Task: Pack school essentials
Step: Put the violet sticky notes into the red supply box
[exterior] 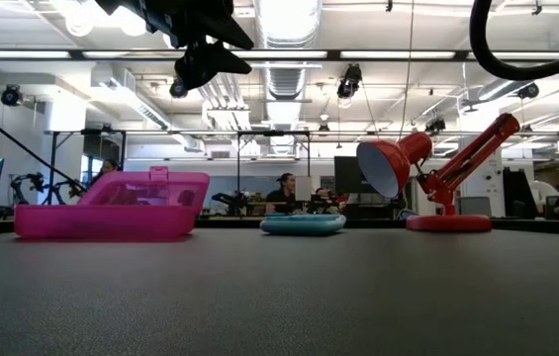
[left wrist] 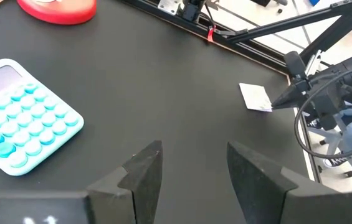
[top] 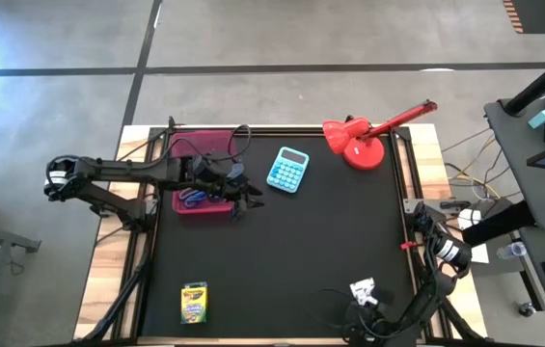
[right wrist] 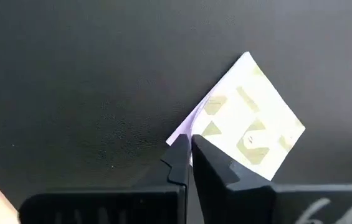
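Right pincer (right wrist: pixel 190 158) clamping white patterned square (right wrist: pixel 250 118), scissors (top: pixel 193 199) in pink case (top: pixel 183 205)

On the black table (top: pixel 282 251) there is one pink case (top: pixel 201 173), one turquoise calculator (top: pixel 288 170), one red desk lamp (top: pixel 361 141), one yellow-green crayon box (top: pixel 194 302) and one white patterned square (right wrist: pixel 250 121). One pair of blue-handled scissors (top: pixel 193 199) lies in the case, possibly with other small items too blurred to count. Two dark arms reach in, each with one gripper: left gripper (left wrist: pixel 191 163), right gripper (right wrist: pixel 190 155).
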